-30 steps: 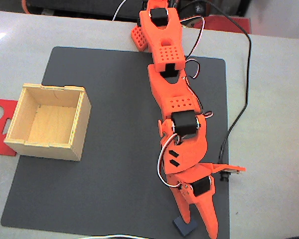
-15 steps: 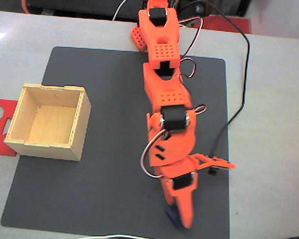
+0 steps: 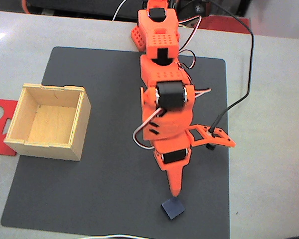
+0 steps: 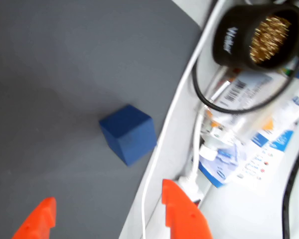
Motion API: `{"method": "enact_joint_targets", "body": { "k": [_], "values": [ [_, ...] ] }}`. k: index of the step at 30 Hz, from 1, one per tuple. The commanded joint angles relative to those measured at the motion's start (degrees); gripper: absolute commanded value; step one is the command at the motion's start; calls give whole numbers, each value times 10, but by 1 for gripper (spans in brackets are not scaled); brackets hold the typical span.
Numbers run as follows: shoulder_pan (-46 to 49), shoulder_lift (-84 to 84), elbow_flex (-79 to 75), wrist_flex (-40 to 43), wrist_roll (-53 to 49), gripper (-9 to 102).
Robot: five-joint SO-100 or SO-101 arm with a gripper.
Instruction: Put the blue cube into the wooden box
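- Right at the mat's (image 3: 89,189) near edge in the fixed view sits the blue cube (image 3: 173,208), free on the dark surface and turned cornerwise.
- Just beyond it hangs the orange gripper (image 3: 175,191), its tip pointing at the cube without touching.
- From the wrist view the jaws stand spread, holding nothing, the cube (image 4: 128,133) lying ahead between their lines.
- Farther off to the left waits the wooden box (image 3: 49,121), open-topped and empty, well apart from the cube.
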Motion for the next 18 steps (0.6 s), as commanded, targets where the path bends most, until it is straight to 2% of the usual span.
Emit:
{"method": "enact_joint_targets", "body": {
  "k": [1, 4, 9, 18],
  "values": [
    [0, 41, -9, 1, -11, 26],
    [1, 42, -9, -34, -28, 26],
    [12, -28, -8, -215, -77, 30],
    [-6, -85, -8, -345, -135, 31]
  ]
}}
